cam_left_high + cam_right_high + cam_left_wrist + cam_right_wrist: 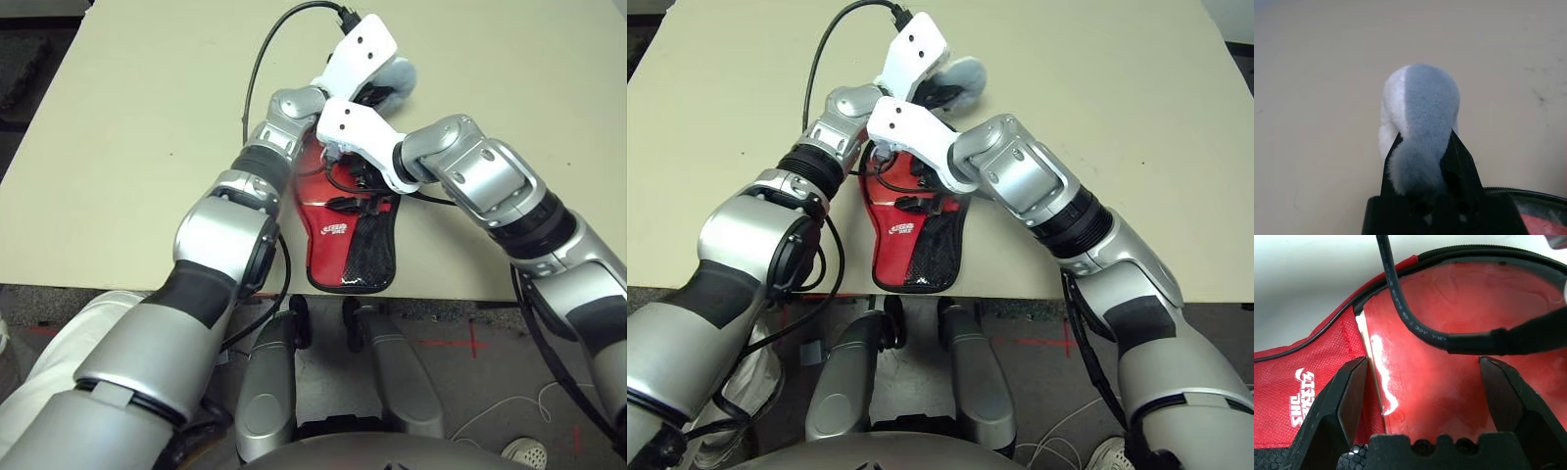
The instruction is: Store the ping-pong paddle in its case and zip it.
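Right now the case [348, 240] lies flat on the table [137, 108], its narrow handle end at the table's near edge and its round end running away under the two wrists. Red fabric with a small white logo and black mesh beside it cover the handle end, and black zip trim runs round the outline. Above the case's round part hangs the right gripper [1422, 382], tilted down at it with its two black fingers [1349, 391] spread wide and nothing between them; a glossy clear panel with red showing behind it lies straight beneath. A black cable [1415, 308] loops across just above that panel. I cannot tell whether the red behind the panel is the ping-pong paddle or only the case. Beyond the case's far end, the left gripper [1422, 161] is clamped on a grey-and-white plush toy [1422, 112], which sticks out past its fingertips over bare tabletop, just beside the case's zip edge.
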`<state>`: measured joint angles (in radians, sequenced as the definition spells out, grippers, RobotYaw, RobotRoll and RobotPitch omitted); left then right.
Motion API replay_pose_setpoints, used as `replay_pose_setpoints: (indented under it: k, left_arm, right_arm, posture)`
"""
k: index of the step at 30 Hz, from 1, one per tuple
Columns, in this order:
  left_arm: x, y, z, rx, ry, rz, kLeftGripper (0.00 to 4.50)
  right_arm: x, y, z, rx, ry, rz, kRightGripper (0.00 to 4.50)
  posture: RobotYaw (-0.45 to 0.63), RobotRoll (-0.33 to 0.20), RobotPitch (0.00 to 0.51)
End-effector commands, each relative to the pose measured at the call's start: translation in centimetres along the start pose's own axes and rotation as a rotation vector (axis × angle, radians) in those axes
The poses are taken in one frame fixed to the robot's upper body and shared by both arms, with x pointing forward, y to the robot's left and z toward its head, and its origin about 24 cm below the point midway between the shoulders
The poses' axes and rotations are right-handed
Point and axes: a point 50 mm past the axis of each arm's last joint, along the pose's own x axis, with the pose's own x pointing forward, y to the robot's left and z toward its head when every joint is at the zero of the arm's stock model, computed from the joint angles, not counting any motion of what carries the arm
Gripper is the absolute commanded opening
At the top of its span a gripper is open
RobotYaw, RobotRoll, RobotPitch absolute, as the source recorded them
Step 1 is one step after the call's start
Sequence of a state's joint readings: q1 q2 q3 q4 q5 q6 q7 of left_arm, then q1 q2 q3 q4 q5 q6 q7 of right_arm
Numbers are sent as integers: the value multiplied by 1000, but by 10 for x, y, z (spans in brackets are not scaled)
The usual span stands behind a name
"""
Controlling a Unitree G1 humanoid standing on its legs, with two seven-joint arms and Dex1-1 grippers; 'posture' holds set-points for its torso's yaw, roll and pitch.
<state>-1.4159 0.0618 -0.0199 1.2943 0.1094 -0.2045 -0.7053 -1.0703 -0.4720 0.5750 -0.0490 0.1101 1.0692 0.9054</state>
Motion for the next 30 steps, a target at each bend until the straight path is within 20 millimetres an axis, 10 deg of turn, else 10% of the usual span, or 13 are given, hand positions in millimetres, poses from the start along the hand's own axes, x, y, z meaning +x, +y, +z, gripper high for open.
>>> replay_pose_setpoints:
  k: [1, 4, 15, 30]
  left_arm:
    - [4, -7, 7, -28, -35, -82, 197]
    - [-1, -1, 7, -50, -33, -80, 253]
    - [-22, 26, 12, -53, -49, -25, 4379]
    - [-42, 55, 27, -93, -135, 128, 4448]
  right_arm:
    - [17, 2, -31, 110, 120, 29, 4500]
    - [17, -1, -31, 115, 116, 22, 4500]
    - [12, -11, -23, 155, 70, 1, 4500]
    - [2, -15, -19, 197, 37, 7, 4500]
  posture:
    - [-109, 0, 387]
    - [-103, 0, 386]
    - [-93, 0, 388]
    - [-93, 0, 400]
